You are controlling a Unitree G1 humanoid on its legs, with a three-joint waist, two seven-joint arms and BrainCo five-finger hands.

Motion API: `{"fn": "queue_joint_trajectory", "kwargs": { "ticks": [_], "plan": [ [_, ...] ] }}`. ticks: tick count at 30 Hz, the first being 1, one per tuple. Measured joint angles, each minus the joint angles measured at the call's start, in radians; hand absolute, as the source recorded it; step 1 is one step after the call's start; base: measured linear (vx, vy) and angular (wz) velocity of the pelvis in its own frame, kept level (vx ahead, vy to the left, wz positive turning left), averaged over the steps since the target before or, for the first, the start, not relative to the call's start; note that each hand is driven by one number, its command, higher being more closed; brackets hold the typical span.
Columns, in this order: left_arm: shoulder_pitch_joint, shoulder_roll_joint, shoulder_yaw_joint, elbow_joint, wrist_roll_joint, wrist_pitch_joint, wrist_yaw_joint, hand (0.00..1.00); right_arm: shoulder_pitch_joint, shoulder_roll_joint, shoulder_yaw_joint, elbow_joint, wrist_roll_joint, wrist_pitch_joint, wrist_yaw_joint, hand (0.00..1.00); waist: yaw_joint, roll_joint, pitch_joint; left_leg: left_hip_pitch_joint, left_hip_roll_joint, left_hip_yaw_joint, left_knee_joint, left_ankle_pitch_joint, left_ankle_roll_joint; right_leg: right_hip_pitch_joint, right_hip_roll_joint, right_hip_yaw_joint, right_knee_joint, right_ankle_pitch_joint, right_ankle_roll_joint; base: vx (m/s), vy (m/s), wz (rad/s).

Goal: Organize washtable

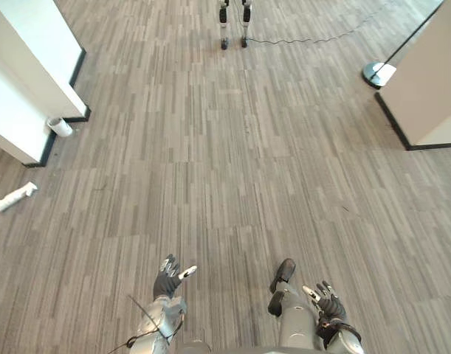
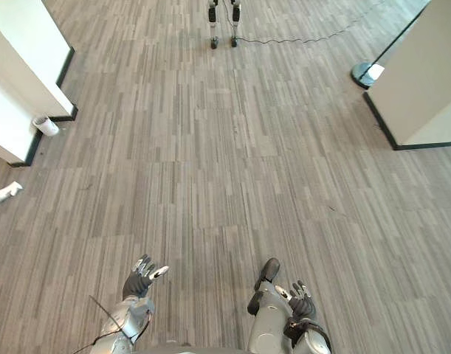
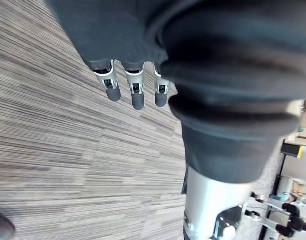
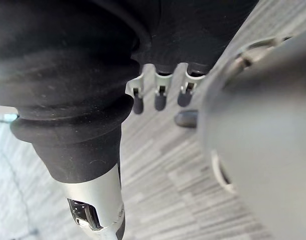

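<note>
A white bottle lies on its side on the grey wood-pattern floor at the far left. A small white cup-like thing lies farther off, against the foot of a white cabinet. My left hand hangs low over the floor near the lower middle, open, fingers straight and holding nothing. My right hand hangs at the lower right, open with relaxed fingers, also empty. Both hands are far from the bottle and the cup.
A beige panel wall with a dark base stands at the right, with a round lamp base beside it. Two thin robot legs and a black cable are at the far end of the floor.
</note>
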Motion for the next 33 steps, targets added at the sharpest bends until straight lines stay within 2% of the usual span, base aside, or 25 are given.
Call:
{"fn": "queue_joint_trajectory", "kwargs": {
  "ticks": [1,3,4,6,7,8,9,10,11,12,14,16,17,18,21,22,23,25,26,27,28,29,31,32,33],
  "plan": [
    [0.017,-0.012,0.002,0.023,-0.01,0.002,-0.002,0.0,-0.017,-0.003,0.023,-0.001,0.02,-0.002,0.002,0.0,0.016,-0.003,0.006,-0.068,0.068,-0.003,0.184,0.1,0.042,0.081,0.03,-0.006,-0.021,-0.041,0.0,0.74,-0.273,-0.1],
    [0.022,-0.011,0.034,0.047,-0.035,0.007,-0.018,0.0,-0.059,0.002,0.027,-0.002,0.065,-0.003,-0.003,0.0,0.027,-0.032,0.02,-0.196,0.088,0.038,0.346,-0.004,0.128,0.273,0.073,-0.001,-0.164,-0.066,0.011,0.77,-0.254,-0.11],
    [0.027,-0.009,0.054,0.046,-0.036,0.006,-0.019,0.0,-0.065,0.004,0.037,-0.003,0.066,-0.003,-0.002,0.0,0.034,-0.043,0.02,-0.225,0.085,0.062,0.328,-0.03,0.13,0.316,0.083,0.002,-0.21,-0.066,0.011,0.66,-0.163,-0.29],
    [0.041,0.005,0.119,0.045,-0.038,0.006,-0.021,0.0,-0.098,0.007,0.08,-0.007,0.073,-0.003,0.005,0.0,0.078,-0.083,0.022,-0.341,0.036,0.085,0.037,-0.055,0.132,0.431,0.103,0.032,-0.333,-0.059,0.021,0.74,-0.078,-0.74],
    [0.052,0.007,0.14,0.045,-0.044,0.006,-0.02,0.0,-0.118,0.005,0.097,-0.007,0.074,-0.003,0.017,0.0,0.086,-0.091,0.026,-0.38,-0.007,0.052,-0.21,-0.035,0.107,0.465,0.103,0.053,-0.363,-0.06,0.025,0.69,0.043,-0.77],
    [0.059,0.007,0.146,0.045,-0.045,0.007,-0.02,0.0,-0.122,0.005,0.102,-0.007,0.074,-0.003,0.018,0.0,0.09,-0.091,0.026,-0.386,-0.018,0.043,-0.273,-0.02,0.095,0.474,0.102,0.055,-0.368,-0.062,0.031,0.68,0.179,-0.86],
    [0.078,0.005,0.159,0.047,-0.054,0.008,-0.017,0.0,-0.125,0.007,0.107,-0.009,0.075,-0.004,0.019,0.0,0.102,-0.087,0.024,-0.386,-0.051,-0.005,-0.524,0.053,0.046,0.513,0.099,0.082,-0.383,-0.078,0.07,0.52,0.214,-0.69],
    [0.093,0.004,0.165,0.049,-0.056,0.007,-0.016,0.0,-0.123,0.006,0.104,-0.005,0.076,-0.003,0.019,0.0,0.107,-0.08,0.022,-0.386,-0.053,-0.021,-0.605,0.077,0.056,0.54,0.102,0.093,-0.392,-0.091,0.09,0.63,0.315,-1.06],
    [0.123,0.005,0.168,0.066,-0.063,0.007,-0.011,0.0,-0.115,0.013,0.105,0.008,0.081,-0.001,0.017,0.0,0.119,-0.085,0.016,-0.384,-0.054,-0.048,-0.578,0.205,0.113,0.591,0.09,0.132,-0.391,-0.126,0.141,0.62,0.33,-0.97],
    [0.119,0.018,0.182,0.085,-0.078,0.009,-0.003,0.0,-0.105,0.046,0.108,0.013,0.084,0.001,0.017,0.0,0.132,-0.134,0.003,-0.399,-0.065,-0.049,-0.467,0.205,0.128,0.59,0.037,0.143,-0.346,-0.136,0.151,0.61,0.32,-0.88],
    [0.117,0.034,0.233,0.077,-0.079,0.006,0.002,0.0,-0.085,0.071,0.11,-0.011,0.084,-0.002,0.034,0.0,0.129,-0.189,-0.02,-0.442,-0.079,-0.044,-0.283,0.035,0.14,0.482,-0.051,0.172,-0.094,-0.127,0.133,0.62,0.336,-0.33],
    [0.114,0.035,0.237,0.079,-0.08,0.008,0.003,0.0,-0.08,0.075,0.109,-0.01,0.085,-0.001,0.039,0.0,0.129,-0.221,-0.017,-0.391,-0.11,-0.002,-0.221,-0.049,0.16,0.4,-0.152,0.197,0.153,-0.059,0.08,0.62,0.362,-0.11],
    [0.115,0.038,0.234,0.079,-0.078,0.009,0.004,0.0,-0.077,0.077,0.109,0.001,0.085,0.001,0.04,0.0,0.126,-0.216,-0.012,-0.316,-0.131,0.045,-0.222,-0.104,0.185,0.325,-0.24,0.205,0.342,0.076,0.047,0.62,0.262,-0.29],
    [0.101,0.039,0.23,0.076,-0.073,0.009,0.005,0.0,-0.083,0.082,0.111,0.007,0.084,0.002,0.042,0.0,0.119,-0.203,-0.004,-0.225,-0.14,0.063,-0.25,-0.145,0.196,0.231,-0.245,0.233,0.536,0.063,0.061,0.71,0.215,-0.35],
    [0.091,0.053,0.177,0.012,-0.072,0.007,0.008,0.0,-0.092,0.079,0.11,-0.011,0.082,0.0,0.058,0.0,0.092,-0.172,0.005,-0.028,-0.156,0.096,-0.415,-0.154,0.184,0.065,-0.141,0.205,0.699,-0.109,0.013,0.61,0.049,-0.27],
    [0.071,0.052,0.124,-0.052,-0.073,-0.004,0.004,0.0,-0.088,0.056,0.11,-0.05,0.082,-0.001,0.062,0.0,0.063,-0.135,0.012,0.06,-0.154,0.104,-0.5,-0.152,0.181,-0.044,-0.089,0.121,0.618,-0.18,-0.034,0.46,0.019,0.05],
    [0.058,0.051,0.104,-0.067,-0.072,-0.008,0.002,0.0,-0.082,0.041,0.109,-0.063,0.082,-0.002,0.062,0.0,0.049,-0.124,0.015,0.084,-0.155,0.105,-0.525,-0.152,0.179,-0.086,-0.082,0.095,0.543,-0.189,-0.043,0.7,-0.004,0.39],
    [-0.006,0.054,0.076,-0.091,-0.061,-0.016,0.0,0.0,-0.08,0.006,0.105,-0.066,0.081,0.0,0.06,0.0,0.014,-0.109,0.022,0.141,-0.156,0.089,-0.556,-0.16,0.136,-0.157,-0.075,0.027,0.166,-0.114,-0.033,0.62,-0.058,0.55],
    [-0.03,0.056,0.077,-0.096,-0.044,-0.02,-0.001,0.0,-0.074,0.0,0.101,-0.066,0.081,0.001,0.057,0.0,0.012,-0.118,0.017,0.174,-0.162,0.087,-0.569,-0.176,0.105,-0.152,-0.059,-0.013,-0.087,-0.018,-0.023,0.72,-0.154,0.57],
    [-0.052,0.054,0.075,-0.081,-0.033,-0.022,0.001,0.0,-0.06,-0.011,0.102,-0.059,0.078,0.001,0.055,0.0,0.003,-0.12,0.011,0.233,-0.163,0.06,-0.58,-0.196,0.065,-0.115,-0.046,-0.041,-0.232,0.256,-0.089,0.74,-0.164,0.34],
    [-0.062,0.042,0.076,-0.066,-0.033,-0.021,0.002,0.0,-0.072,-0.019,0.099,-0.055,0.071,0.001,0.054,0.0,0.006,-0.098,0.011,0.239,-0.154,0.053,-0.579,-0.193,0.065,-0.122,-0.056,-0.052,-0.197,0.273,-0.108,0.84,-0.167,0.06],
    [-0.073,0.022,0.073,-0.056,-0.033,-0.02,0.004,0.0,-0.106,-0.035,0.082,-0.044,0.065,0.001,0.051,0.0,0.004,-0.059,0.017,0.228,-0.172,0.008,-0.587,-0.158,0.087,-0.14,-0.054,-0.043,-0.11,0.193,-0.096,0.48,-0.08,-0.13],
    [-0.067,0.007,0.05,-0.045,-0.033,-0.022,0.004,0.0,-0.084,-0.029,0.058,-0.051,0.063,0.001,0.052,0.0,-0.003,-0.062,0.011,0.25,-0.167,-0.027,-0.523,-0.034,0.097,-0.125,-0.071,0.003,0.024,0.064,-0.076,0.61,-0.144,0.09],
    [-0.052,0.002,0.035,-0.043,-0.033,-0.022,0.003,0.0,-0.069,-0.028,0.059,-0.067,0.064,0.001,0.056,0.0,0.001,-0.061,0.009,0.242,-0.147,-0.052,-0.423,0.029,0.047,-0.101,-0.074,0.016,0.083,0.001,-0.06,0.71,-0.19,-0.01],
    [-0.036,-0.011,0.026,-0.03,-0.033,-0.022,0.002,0.0,-0.06,-0.028,0.066,-0.072,0.064,0.001,0.062,0.0,0.004,-0.049,0.006,0.187,-0.081,-0.048,-0.219,0.138,-0.035,-0.048,-0.065,0.006,0.126,-0.072,-0.042,0.49,-0.117,-0.09]
  ]
}}
